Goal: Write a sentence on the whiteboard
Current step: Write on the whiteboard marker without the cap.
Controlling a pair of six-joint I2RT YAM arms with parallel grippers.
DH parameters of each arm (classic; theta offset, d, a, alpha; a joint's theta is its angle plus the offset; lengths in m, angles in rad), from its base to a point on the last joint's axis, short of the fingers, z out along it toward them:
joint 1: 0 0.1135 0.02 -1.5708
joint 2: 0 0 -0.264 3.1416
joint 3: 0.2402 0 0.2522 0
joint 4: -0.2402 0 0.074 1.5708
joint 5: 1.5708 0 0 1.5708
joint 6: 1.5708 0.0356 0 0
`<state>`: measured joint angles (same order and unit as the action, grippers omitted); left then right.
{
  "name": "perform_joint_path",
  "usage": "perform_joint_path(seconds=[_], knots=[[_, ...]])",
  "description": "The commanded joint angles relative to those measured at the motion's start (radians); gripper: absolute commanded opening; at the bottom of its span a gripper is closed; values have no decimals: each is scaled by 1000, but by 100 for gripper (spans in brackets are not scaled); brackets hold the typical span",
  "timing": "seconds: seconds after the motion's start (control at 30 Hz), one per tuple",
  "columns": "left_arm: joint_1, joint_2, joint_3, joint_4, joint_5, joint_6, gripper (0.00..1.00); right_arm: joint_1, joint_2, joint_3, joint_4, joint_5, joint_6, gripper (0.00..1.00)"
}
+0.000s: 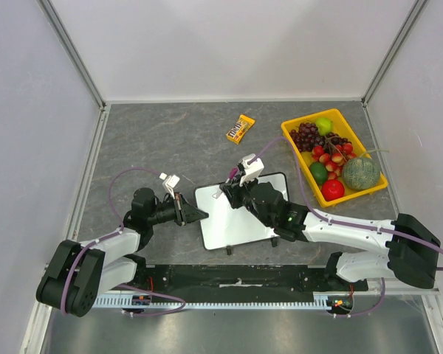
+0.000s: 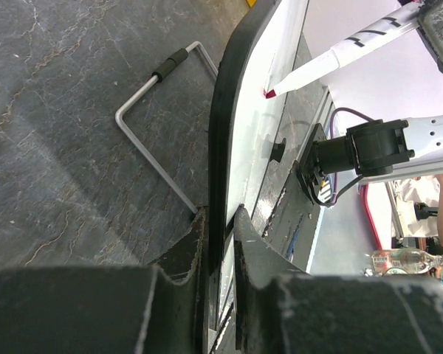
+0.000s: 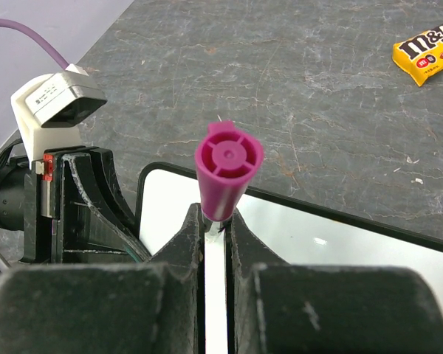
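Judging from the overhead view, almost all of the task is left to do: the small white rectangular whiteboard with a thin black rim point(image 1: 236, 221) stands propped at a tilt at the centre of the frame, and I see no pink strokes on its bare face. What is done is the set-up. My left gripper point(image 2: 220, 217) is pinched narrow on the board's black rim, steadying it, and my right gripper point(image 3: 214, 217) is closed on the white-barrelled marker with a magenta end cap point(image 3: 227, 158). The left wrist view gives me what the overhead one cannot: near the top centre of that frame, the marker's pink tip meets the white surface close to the rim, with only a tiny pink dot there. It also shows a bent grey wire stand with a black sleeve point(image 2: 153, 122) propping the board up from behind. The right wrist view looks straight down the marker's capped end and confirms the grip, but the tip is hidden from it. The yellow candy packet point(image 1: 241, 128) and the yellow plastic tray of fruit point(image 1: 289, 131) sit well apart in the upper right of the overhead view.
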<state>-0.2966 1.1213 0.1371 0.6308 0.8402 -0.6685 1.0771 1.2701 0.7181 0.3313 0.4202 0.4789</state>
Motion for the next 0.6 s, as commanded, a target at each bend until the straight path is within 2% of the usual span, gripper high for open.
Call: perform_joint_path(seconds=[0.0,0.57], knots=[[4,17,-10,-63,-64,49,2,1,-12,-17,-28,23,-6,0],[4,12,-11,-63,-61,49,2,1,20,-25,49,-34,32,0]])
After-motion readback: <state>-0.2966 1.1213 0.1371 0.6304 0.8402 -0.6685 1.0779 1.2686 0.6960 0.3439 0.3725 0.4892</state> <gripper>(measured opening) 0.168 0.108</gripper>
